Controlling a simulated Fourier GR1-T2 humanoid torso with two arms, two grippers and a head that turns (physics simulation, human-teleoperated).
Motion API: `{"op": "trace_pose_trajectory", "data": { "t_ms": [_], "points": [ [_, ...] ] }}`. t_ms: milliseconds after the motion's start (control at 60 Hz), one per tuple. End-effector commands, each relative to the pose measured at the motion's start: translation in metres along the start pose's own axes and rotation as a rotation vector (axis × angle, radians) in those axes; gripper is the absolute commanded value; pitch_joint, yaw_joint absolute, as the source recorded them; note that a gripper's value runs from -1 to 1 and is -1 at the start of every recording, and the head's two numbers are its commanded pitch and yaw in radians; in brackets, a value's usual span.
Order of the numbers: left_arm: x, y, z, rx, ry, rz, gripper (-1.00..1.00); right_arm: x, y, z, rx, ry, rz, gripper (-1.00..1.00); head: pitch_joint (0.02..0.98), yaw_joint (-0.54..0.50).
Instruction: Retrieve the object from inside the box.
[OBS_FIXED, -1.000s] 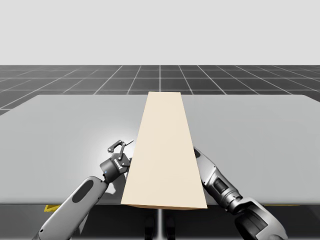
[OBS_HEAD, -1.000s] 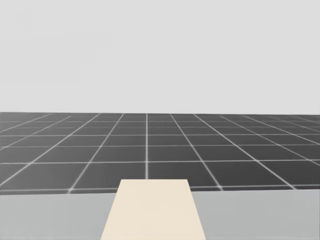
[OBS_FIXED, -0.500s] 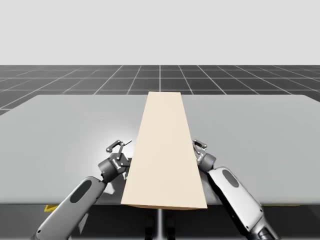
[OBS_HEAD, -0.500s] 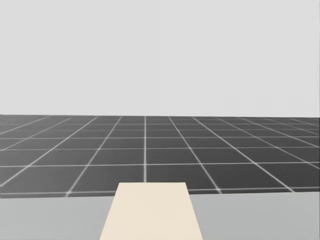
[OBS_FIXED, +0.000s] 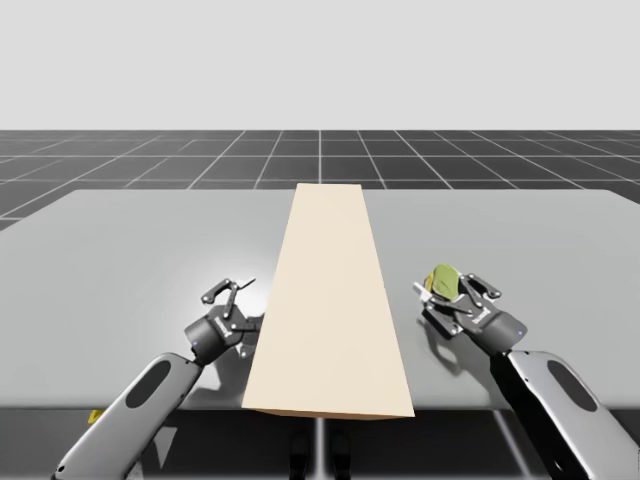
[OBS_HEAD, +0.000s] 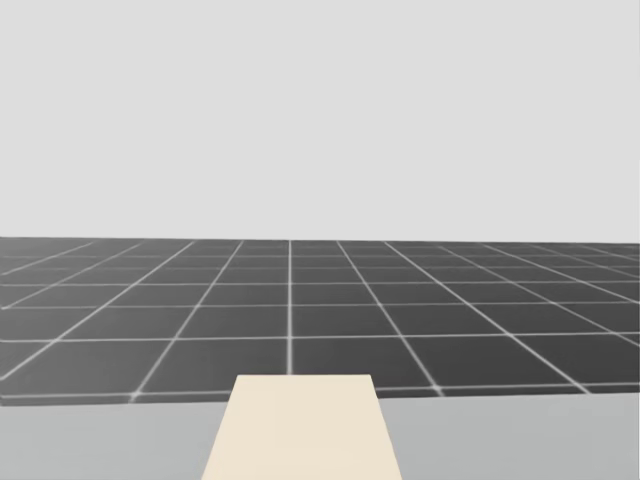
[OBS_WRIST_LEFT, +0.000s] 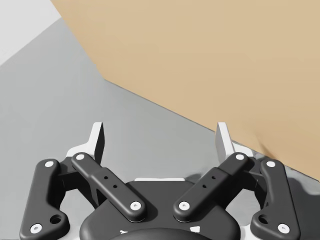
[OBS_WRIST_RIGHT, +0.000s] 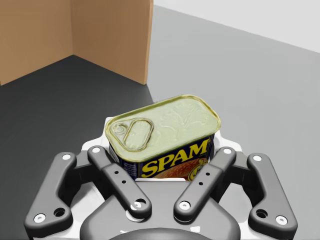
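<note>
Swinging out from behind the tall beige cardboard box (OBS_FIXED: 330, 300), my right gripper (OBS_FIXED: 453, 292) is now carrying a rectangular blue-and-yellow metal can (OBS_FIXED: 445, 281) just above the grey tabletop (OBS_FIXED: 120, 260), near the box's right side, in the high view; my left gripper (OBS_FIXED: 228, 291) is hovering beside the left wall. In the head view, my head is tilting slightly and the box top is showing. In the left wrist view, the fingers are standing wide apart, released, one almost brushing the box, so a stray nudge is threatening to shift it. In the right wrist view, the fingers are grasping the can, seemingly near its closer end; such a short hold is risking the can twisting or slipping out.
</note>
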Motion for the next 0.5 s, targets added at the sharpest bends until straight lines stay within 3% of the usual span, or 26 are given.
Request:
{"op": "trace_pose_trajectory", "data": {
  "t_ms": [17, 100, 300, 500],
  "points": [
    [-0.001, 0.013, 0.005, 0.035, -0.003, 0.011, -1.0, 0.056, -0.035, -0.016, -0.133, -0.129, 0.06, 1.0, 0.143, -0.07],
    [-0.002, 0.019, 0.007, 0.052, 0.0, 0.012, -1.0, 0.089, -0.04, -0.029, -0.126, -0.168, 0.097, 1.0, 0.14, -0.06],
    [-0.004, 0.027, 0.011, 0.075, 0.002, 0.014, -1.0, 0.143, -0.051, -0.058, -0.139, -0.236, 0.143, 1.0, 0.133, -0.06],
    [-0.005, 0.032, 0.013, 0.09, 0.002, 0.017, -1.0, 0.192, -0.06, -0.066, -0.184, -0.312, 0.188, 1.0, 0.133, -0.06]
  ]
}}
